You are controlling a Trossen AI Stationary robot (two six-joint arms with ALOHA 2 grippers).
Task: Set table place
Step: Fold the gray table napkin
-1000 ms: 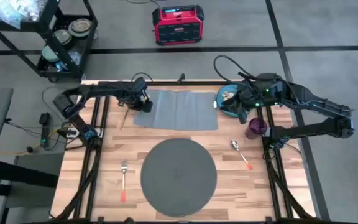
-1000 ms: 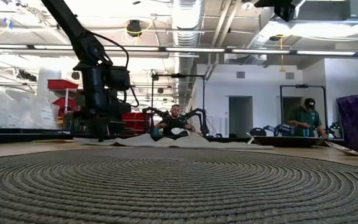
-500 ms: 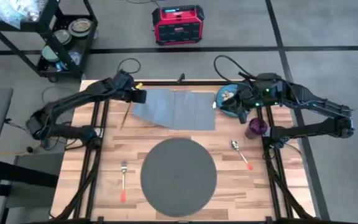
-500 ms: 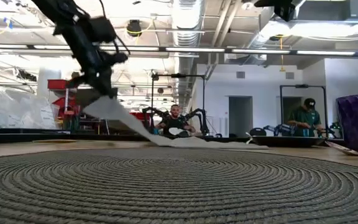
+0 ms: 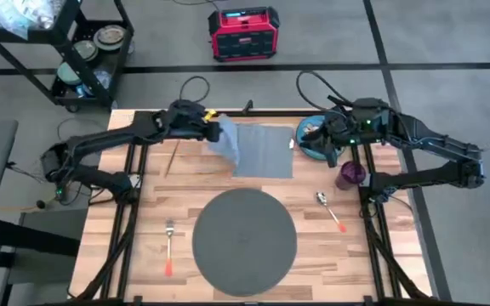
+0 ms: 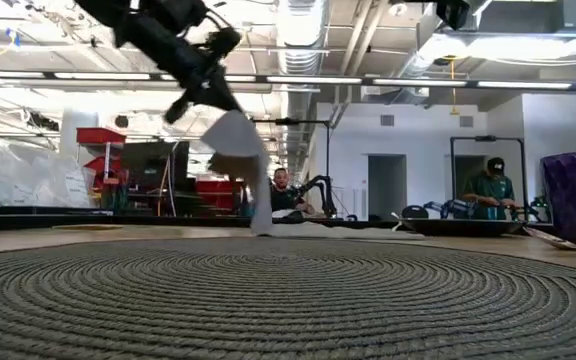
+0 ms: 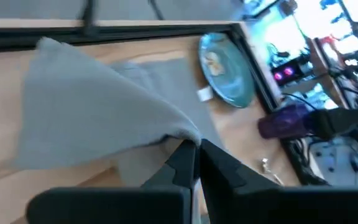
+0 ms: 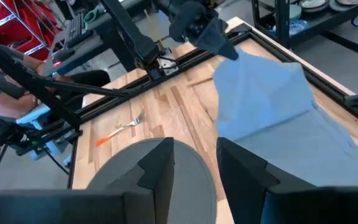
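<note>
Between the left fingers: a corner of the grey cloth napkin (image 5: 258, 149), pinched tight with no gap showing in the left wrist view.
Left fingers (image 5: 217, 129): raised above the far left part of the tabletop (image 5: 151, 212); the gripped cloth hangs down from them in a fold, and its other end lies flat on the wood.
Napkin look: plain grey, rectangular, soft; the lifted part droops over the flat part (image 6: 236, 150).
Right fingers (image 5: 330, 158): parted with a clear gap and nothing between them, held above the far right part of the tabletop, just beside the teal plate (image 5: 313, 138).
Place: a large round flat dark grey placemat (image 5: 245, 240), much wider than the plate, with a ribbed, coiled weave that shows close up in the low view (image 6: 288, 300).
Place position: flat on the near middle of the tabletop, well apart from both sets of fingers and nearer the camera than the napkin; nothing lies on it.
Tabletop look: light wood planks with a black metal frame running across them.
Fork (image 5: 168, 246): orange handle, on the wood left of the placemat.
Spoon (image 5: 330, 210): orange handle, on the wood right of the placemat.
Purple cup (image 5: 350, 175): near the right fingers, on the right side of the tabletop.
Room behind: two people show far off in the low view.
</note>
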